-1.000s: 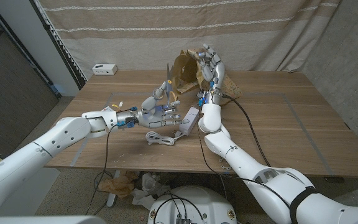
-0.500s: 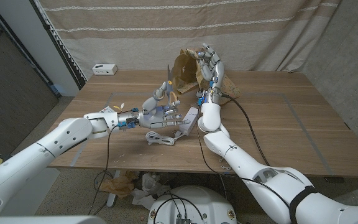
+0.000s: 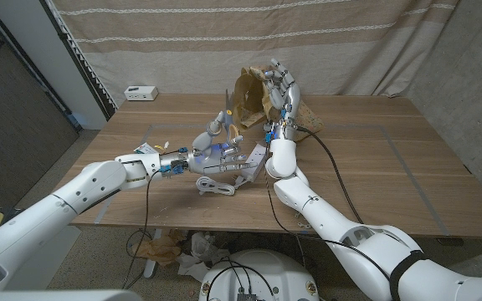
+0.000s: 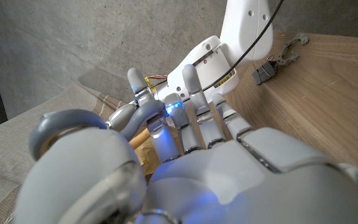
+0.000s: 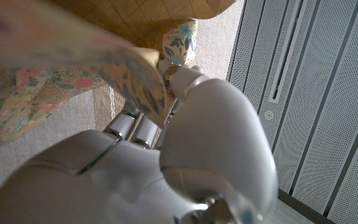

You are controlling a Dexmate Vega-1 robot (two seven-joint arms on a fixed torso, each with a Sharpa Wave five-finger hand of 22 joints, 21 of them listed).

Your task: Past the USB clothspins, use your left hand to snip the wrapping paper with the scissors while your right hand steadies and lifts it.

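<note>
Paper: one sheet (image 3: 245,94), brown inside with a floral print on the outer face, held up off the surface at the far middle, past the clothespins.
Right robot hand: your right robot hand (image 3: 280,88) stands upright with its fingers closed on the paper's edge; in the right wrist view the sheet (image 5: 61,68) is pinched against the fingers (image 5: 176,71).
Scissors: one pair (image 3: 225,117), blades pointing up toward the paper's lower left edge, apart from it.
Left robot hand: your left robot hand (image 3: 213,150) has its fingers curled through the scissors' handles, well above the surface; you cannot tell from these views how far the blades are parted.
Step in hand: judged from this, you are bringing the blades to the sheet, no cut made yet.
Doing it well: keep the right robot hand high and firm so the edge stays taut; tilt the blades square to the edge, part them, slide the paper deep between them, then close.
Risk: a slack sheet would likely fold rather than cut.
Clothespins: small pieces (image 3: 159,142) near your left wrist; too small to count.
Cable: one white coil (image 3: 216,186) on the surface (image 3: 375,176), beside a white strip (image 3: 256,159).
Box: one small white box (image 3: 141,92) at the far left.
</note>
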